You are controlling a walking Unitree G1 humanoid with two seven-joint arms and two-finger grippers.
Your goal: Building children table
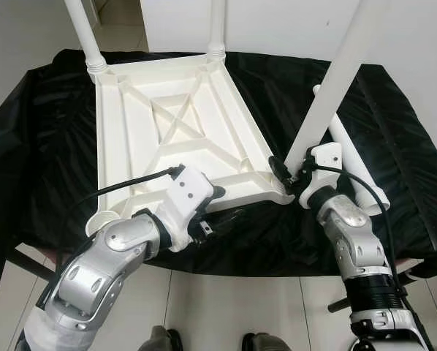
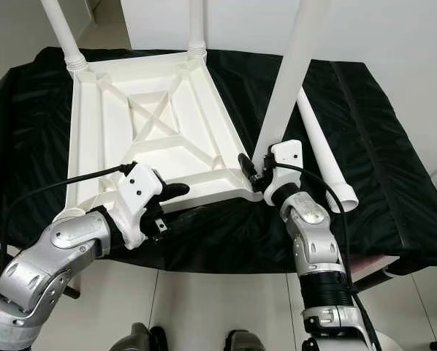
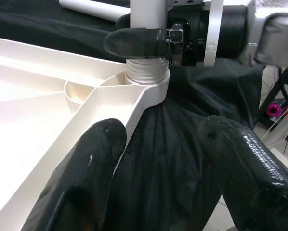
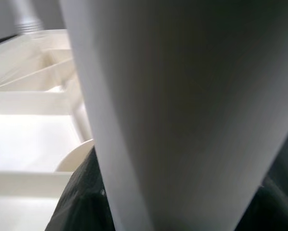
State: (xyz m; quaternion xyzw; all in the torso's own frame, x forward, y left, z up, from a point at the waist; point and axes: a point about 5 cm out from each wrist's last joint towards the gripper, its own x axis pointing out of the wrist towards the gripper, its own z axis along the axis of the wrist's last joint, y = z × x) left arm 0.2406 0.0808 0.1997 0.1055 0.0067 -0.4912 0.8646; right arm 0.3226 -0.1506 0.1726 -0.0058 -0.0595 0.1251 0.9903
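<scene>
We saw the white plastic children's tabletop [image 1: 175,139] lying upside down, ribbed underside up, on the black cloth [image 1: 394,146] that covered the surface. Two legs already stood upright in the far corner sockets, the far-left leg [image 1: 82,33] and the far-right leg [image 1: 217,25]. Our right claw [image 1: 286,172] was pressed around a third leg [image 1: 335,80] just above its lower end, holding it tilted over the near-right corner; in the left wrist view its ribbed collar [image 3: 145,77] sat at the near-right socket [image 3: 151,91], though we could not tell whether it was fully seated. Our left claw [image 2: 176,201] was spread, one finger [image 3: 93,168] resting against the near rim of the tabletop and the other hanging over the cloth beside it, apparently steadying the piece. A fourth leg [image 2: 322,157] lay loose on the cloth to the right, just beyond the right arm, and the near-left socket [image 1: 101,219] stood empty. We judged the build a little past halfway: two legs in, the third being fitted, the fourth yet to be picked up and mounted, and the table then to be turned onto its feet. We found no brand, label or readable writing on the plastic, the cloth or the arms.
</scene>
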